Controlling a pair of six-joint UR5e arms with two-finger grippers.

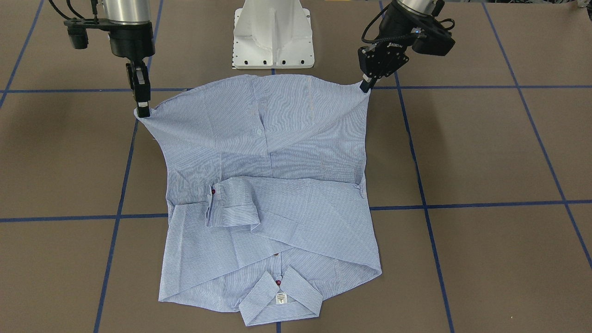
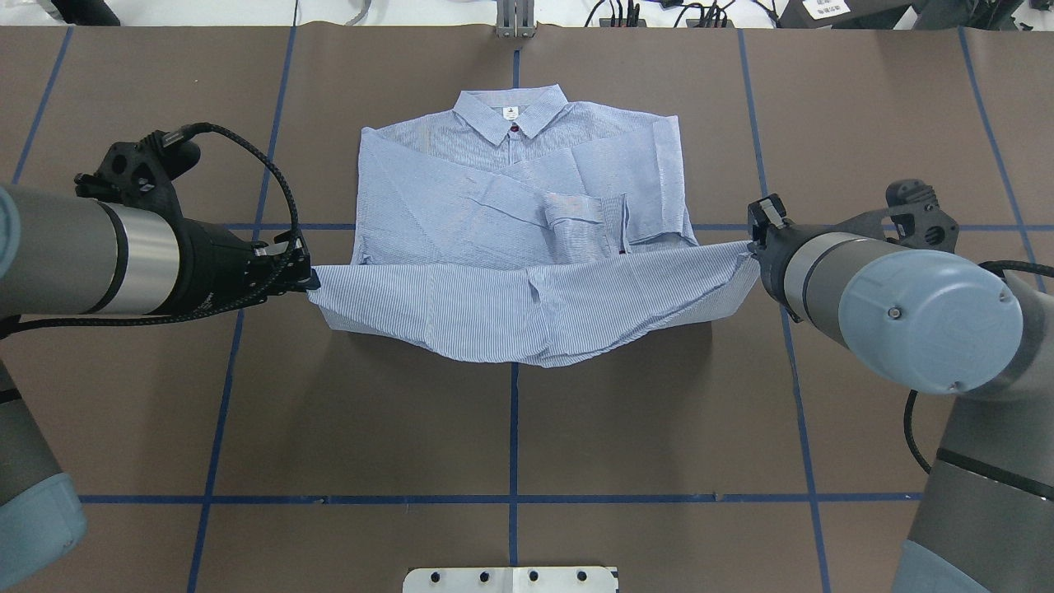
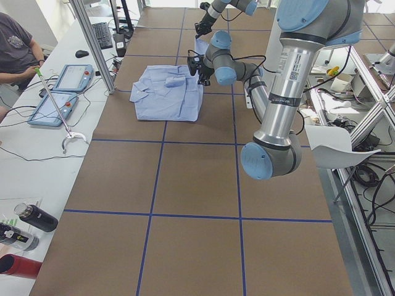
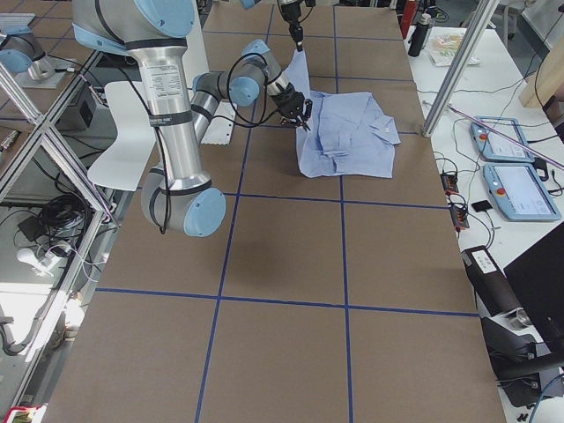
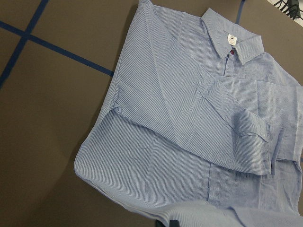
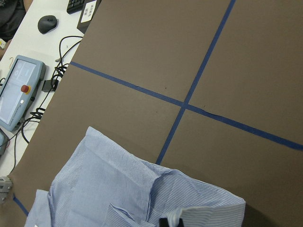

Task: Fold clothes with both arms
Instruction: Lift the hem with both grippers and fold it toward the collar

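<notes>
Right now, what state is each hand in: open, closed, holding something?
Left hand: closed, holding one bottom corner of the shirt.
Right hand: closed, holding the other bottom corner.

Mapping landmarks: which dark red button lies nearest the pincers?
The dark red button on the folded sleeve cuff of the light blue striped shirt; the collar button lies farthest away.

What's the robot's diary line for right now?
left gripper: pinches shirt bottom corner, lifted | right gripper: pinches other bottom corner, lifted | collar: flat on table
</notes>
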